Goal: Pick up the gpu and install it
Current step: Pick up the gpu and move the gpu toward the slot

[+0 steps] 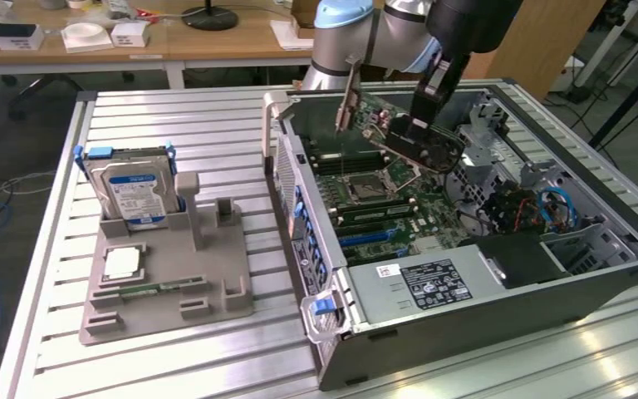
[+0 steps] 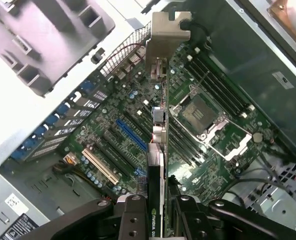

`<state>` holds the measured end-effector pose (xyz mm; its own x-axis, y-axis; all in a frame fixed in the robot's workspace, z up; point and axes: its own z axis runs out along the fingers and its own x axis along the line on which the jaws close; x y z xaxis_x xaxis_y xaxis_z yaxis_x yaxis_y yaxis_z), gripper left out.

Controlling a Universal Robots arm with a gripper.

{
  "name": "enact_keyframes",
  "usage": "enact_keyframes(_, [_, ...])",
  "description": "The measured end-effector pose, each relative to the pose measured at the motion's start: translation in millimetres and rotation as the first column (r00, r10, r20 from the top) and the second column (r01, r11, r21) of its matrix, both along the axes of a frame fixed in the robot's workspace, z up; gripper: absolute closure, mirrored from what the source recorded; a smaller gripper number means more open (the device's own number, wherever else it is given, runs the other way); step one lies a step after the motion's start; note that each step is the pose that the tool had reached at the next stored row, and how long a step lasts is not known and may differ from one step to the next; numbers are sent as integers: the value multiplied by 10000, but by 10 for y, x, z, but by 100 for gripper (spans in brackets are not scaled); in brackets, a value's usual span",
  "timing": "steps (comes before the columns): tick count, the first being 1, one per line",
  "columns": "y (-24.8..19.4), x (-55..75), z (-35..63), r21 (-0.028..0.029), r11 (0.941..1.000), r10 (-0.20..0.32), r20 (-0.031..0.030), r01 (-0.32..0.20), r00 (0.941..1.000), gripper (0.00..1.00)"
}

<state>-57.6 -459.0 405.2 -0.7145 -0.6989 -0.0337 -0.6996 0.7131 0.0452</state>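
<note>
Starting at the exterior view's left, on the ribbed aluminium worktop: a grey moulded plastic fixture, matte and blocky, full of slots and posts. Upright in its far slot, a silver hard drive with a blue-white label and blue side rails. Flat along its near part, a small narrow green memory stick.

Further right, an open computer case of dark sheet metal, laid on its side, with a perforated rear panel facing the fixture. Inside, a glossy green motherboard crowded with long parallel slots, plus a square metal processor socket. At the near end, a boxy grey power supply.

Above the motherboard, clamped in the gripper: the gpu, a thin flat dark board, tilted, silvery bracket toward the rear panel. Fingers drawn in narrow, pressing on both faces of the card. In the wrist view, seen edge-on, hanging clear over the board, near the long blue slot but apart from it.

Pick-up evidently done, and the carry over the case mostly done. Not yet seated in any slot. Left, by this judgement: aligning with a slot and pressing home.
</note>
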Motion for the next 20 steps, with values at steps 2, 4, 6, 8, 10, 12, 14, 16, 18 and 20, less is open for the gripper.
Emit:
enact_keyframes(2, [0, 3, -3, -1, 9996, 297, 0, -297, 9996, 74])
enact_keyframes(4, [0, 5, -6, -1, 9982, 608, 0, -608, 9982, 74])
enact_keyframes(6, [0, 8, -9, -1, 9959, 901, 0, -901, 9959, 74])
enact_keyframes(8, [0, 11, -12, 0, 9929, 1191, 0, -1191, 9929, 74])
enact_keyframes(10, [0, 14, -15, -1, 9890, 1479, 0, -1479, 9890, 74])
enact_keyframes(12, [0, 17, -18, -1, 9841, 1778, 0, -1778, 9841, 74])
enact_keyframes(14, [0, 21, -21, -1, 9785, 2065, 0, -2065, 9785, 74])
enact_keyframes(16, [0, 24, -23, -1, 9721, 2346, 0, -2346, 9721, 74])
enact_keyframes(18, [0, 31, -24, -1, 9658, 2592, 0, -2592, 9658, 74])
enact_keyframes(20, [0, 41, -25, 0, 9598, 2807, 0, -2807, 9598, 74])
